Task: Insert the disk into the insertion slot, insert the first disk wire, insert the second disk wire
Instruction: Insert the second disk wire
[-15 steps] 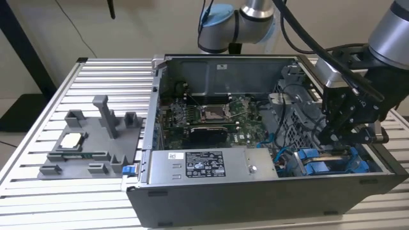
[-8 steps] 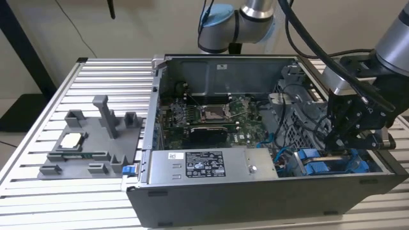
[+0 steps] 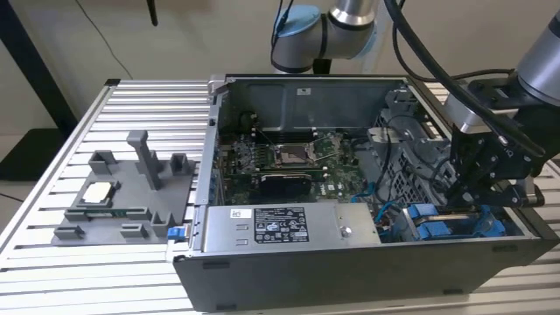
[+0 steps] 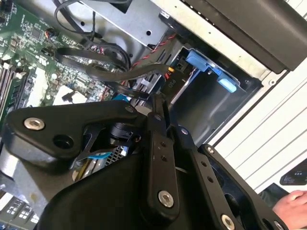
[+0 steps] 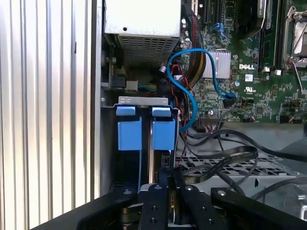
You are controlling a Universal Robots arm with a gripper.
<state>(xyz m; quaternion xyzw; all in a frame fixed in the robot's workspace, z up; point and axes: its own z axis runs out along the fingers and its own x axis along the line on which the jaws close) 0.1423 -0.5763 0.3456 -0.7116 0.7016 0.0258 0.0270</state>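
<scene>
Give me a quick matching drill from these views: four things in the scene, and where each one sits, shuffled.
Things:
1. gripper
2. power supply
3. grey holder block
4. processor socket

Places:
A. on the slatted table, outside the case, at the exterior view's left
B. middle of the green board
C. along the case's near wall
D. down at the blue drive carriers, at the exterior view's right

Pairs: 1-D, 2-C, 3-A, 4-B

A robotics lab or test workshop: an opened dark-grey desktop computer case (image 3: 368, 262) with its green motherboard (image 3: 293, 161) exposed lies on a ribbed aluminium-profile workbench (image 3: 131, 118), with a grey 3D-printed parts fixture (image 3: 122, 197) at nine o'clock of it.
</scene>
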